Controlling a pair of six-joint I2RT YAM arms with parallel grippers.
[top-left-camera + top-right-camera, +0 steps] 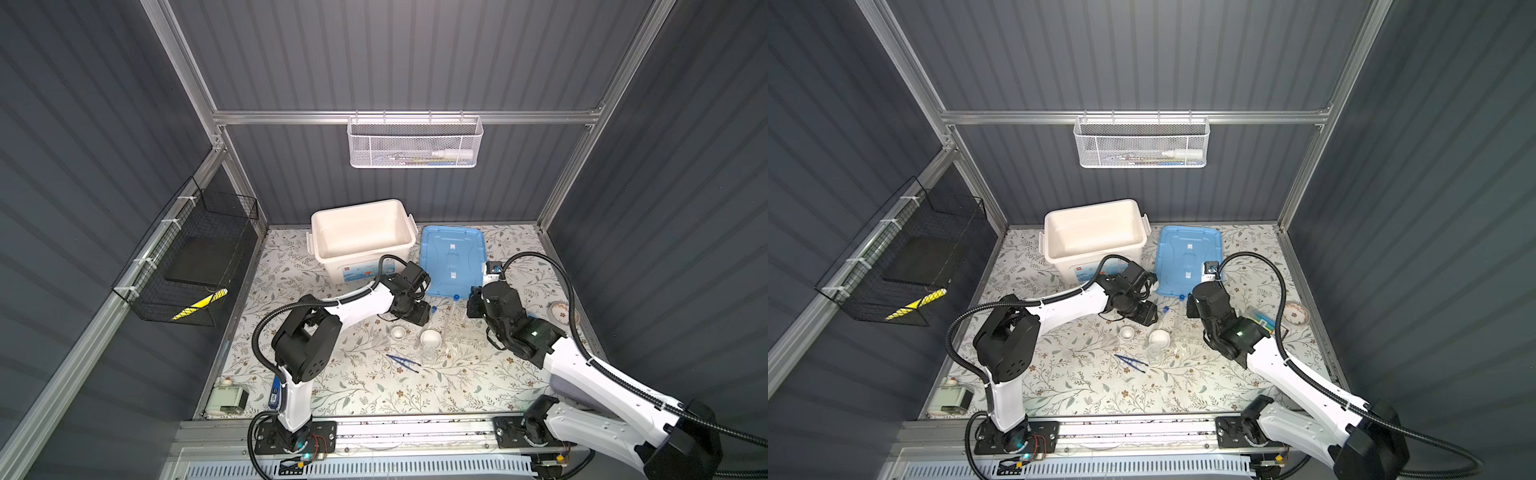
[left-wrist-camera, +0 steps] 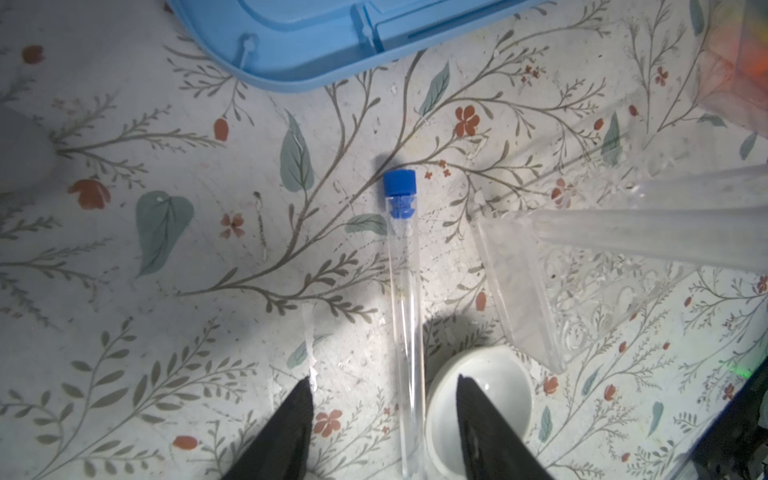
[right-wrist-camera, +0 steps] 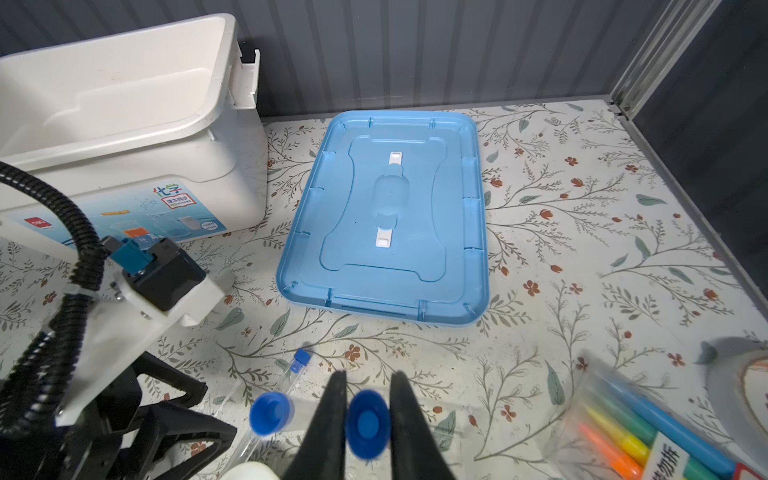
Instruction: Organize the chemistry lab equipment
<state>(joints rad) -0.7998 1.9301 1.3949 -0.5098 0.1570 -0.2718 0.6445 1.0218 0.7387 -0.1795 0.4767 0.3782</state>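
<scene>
Test tube [image 2: 405,299] lay flat on the bench [image 2: 166,332], framed by the released, spread jaws of my left tool [image 2: 383,379], which I judged was poised to straddle and lift it. My right tool [image 3: 369,380] was clenched on a second tube [image 3: 368,419] at its blue cap, probably steadying it for the clear rack [image 2: 582,299].

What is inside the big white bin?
In both top views the white bin shows only its bare white floor and walls; no equipment lies in it. Its front rim hides the nearest strip of floor, more so in the right wrist view.
</scene>
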